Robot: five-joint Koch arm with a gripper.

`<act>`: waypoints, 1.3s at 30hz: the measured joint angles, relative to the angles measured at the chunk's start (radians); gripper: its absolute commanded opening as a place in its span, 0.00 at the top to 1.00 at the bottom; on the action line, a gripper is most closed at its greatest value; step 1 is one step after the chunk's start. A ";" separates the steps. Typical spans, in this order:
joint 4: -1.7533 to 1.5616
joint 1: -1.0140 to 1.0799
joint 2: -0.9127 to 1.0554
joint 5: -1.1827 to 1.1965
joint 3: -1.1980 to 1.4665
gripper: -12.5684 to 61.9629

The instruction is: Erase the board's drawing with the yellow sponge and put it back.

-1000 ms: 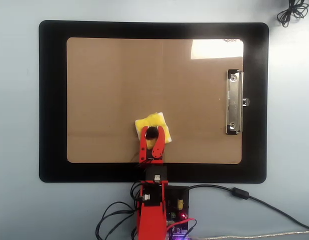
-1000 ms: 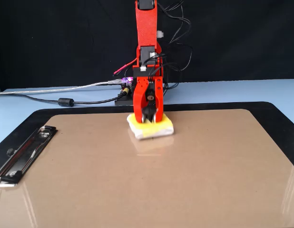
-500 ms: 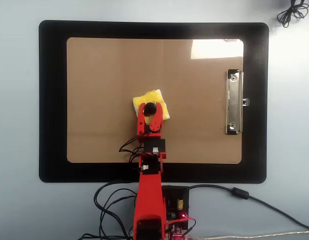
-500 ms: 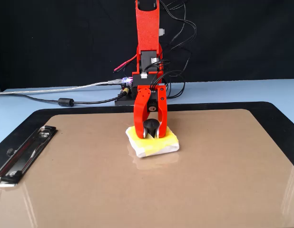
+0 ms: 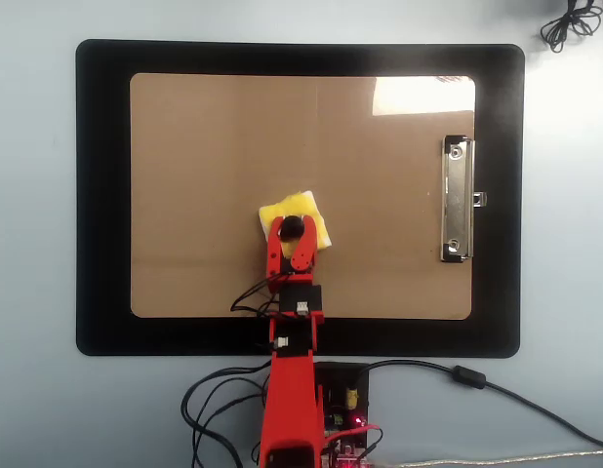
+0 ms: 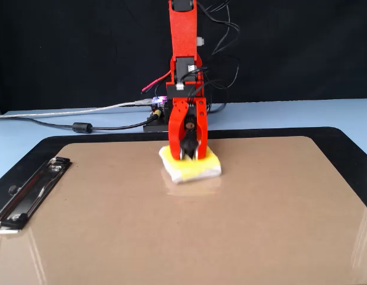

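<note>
nearest the fixed view's lens: a wide stretch of bare, glossy brown board (image 6: 189, 231), silver clip (image 6: 30, 193) at its left edge, no drawing visible anywhere on it in either view; either already wiped or hidden under the sponge, cannot tell which.

further in, around the board's middle and toward the arm's side: the yellow sponge (image 6: 202, 169) flat on the board, whitish edge facing the lens, slightly skewed to the board's edges in the overhead view (image 5: 317, 218). clamped on its round black knob (image 5: 292, 226): the red hand (image 6: 188, 152), one jaw on each side of the knob, pressing straight down from above.

for the wiping step, best done with: steady downward pressure so the sponge's whole face stays flat, not tipped onto one corner; short overlapping strokes across the middle zone; grip kept tight on the knob, since a small round knob likely lets the sponge twist under drag. worth lifting only once bare board shows clean where the sponge sat. judged as well along, with the return of the sponge to its resting place not yet done.

beyond the board: the black mat (image 6: 344, 139), then the pale blue table (image 6: 302, 113) with the arm's base and a tangle of cables (image 6: 82, 126), black backdrop behind.
</note>
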 measured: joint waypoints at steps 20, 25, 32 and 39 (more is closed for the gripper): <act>0.026 0.002 0.298 0.003 0.281 0.94; -0.046 0.002 -0.061 -0.002 -0.014 0.94; -0.195 -0.002 -0.092 -0.003 0.064 0.94; -0.166 0.005 0.247 0.000 0.374 0.94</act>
